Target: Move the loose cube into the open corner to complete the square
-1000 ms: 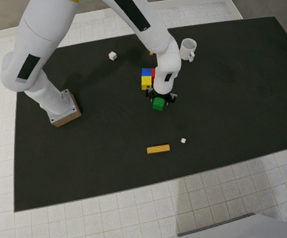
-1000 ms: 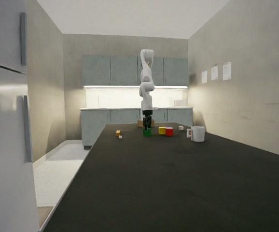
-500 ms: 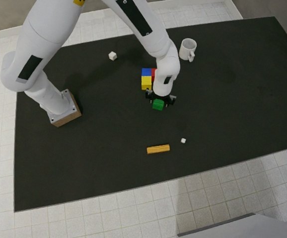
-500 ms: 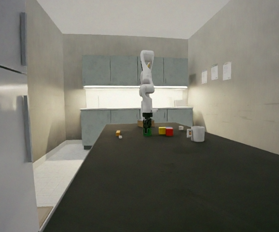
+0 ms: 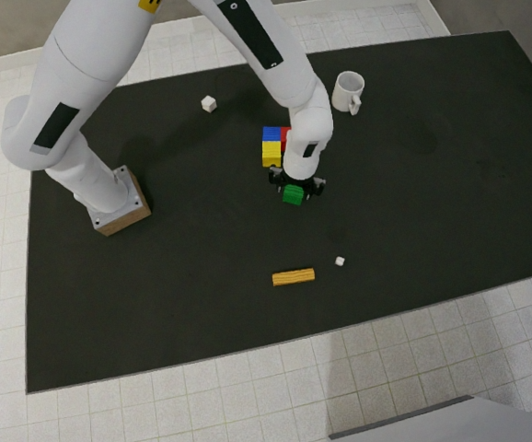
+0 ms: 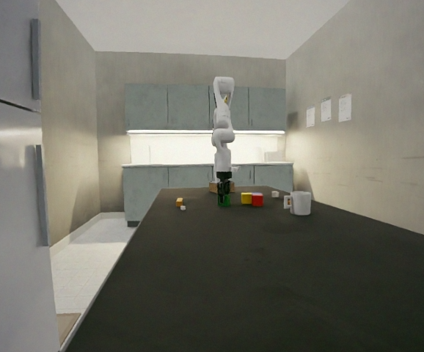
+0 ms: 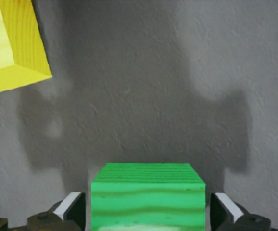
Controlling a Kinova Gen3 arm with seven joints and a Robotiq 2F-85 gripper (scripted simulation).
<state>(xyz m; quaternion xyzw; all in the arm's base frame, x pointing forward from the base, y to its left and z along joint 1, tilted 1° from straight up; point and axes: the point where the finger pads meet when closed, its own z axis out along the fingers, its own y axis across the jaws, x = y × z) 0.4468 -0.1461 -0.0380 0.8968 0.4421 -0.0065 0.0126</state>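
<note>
The loose green cube (image 5: pixel 292 194) (image 7: pixel 147 202) sits on the black table, just in front of the cluster. The cluster is a yellow cube (image 5: pixel 271 153) (image 6: pixel 246 198) (image 7: pixel 11 48), a blue cube (image 5: pixel 271 133) behind it and a red cube (image 5: pixel 284 135) (image 6: pixel 257 199), which is partly hidden by the wrist. My gripper (image 5: pixel 295 189) (image 6: pixel 224 196) (image 7: pixel 147 210) is open and lowered around the green cube. One finger stands on each side with a small gap. The open corner beside the yellow cube is hidden under my wrist in the overhead view.
A white mug (image 5: pixel 347 90) (image 6: pixel 300 202) stands behind the cluster to the right. A small white cube (image 5: pixel 208 103) (image 6: pixel 275 193) lies at the far left. An orange block (image 5: pixel 293 276) (image 6: pixel 179 202) and a tiny white cube (image 5: pixel 339 261) (image 6: pixel 183 207) lie nearer the front. The arm's base (image 5: pixel 119 209) is at the left.
</note>
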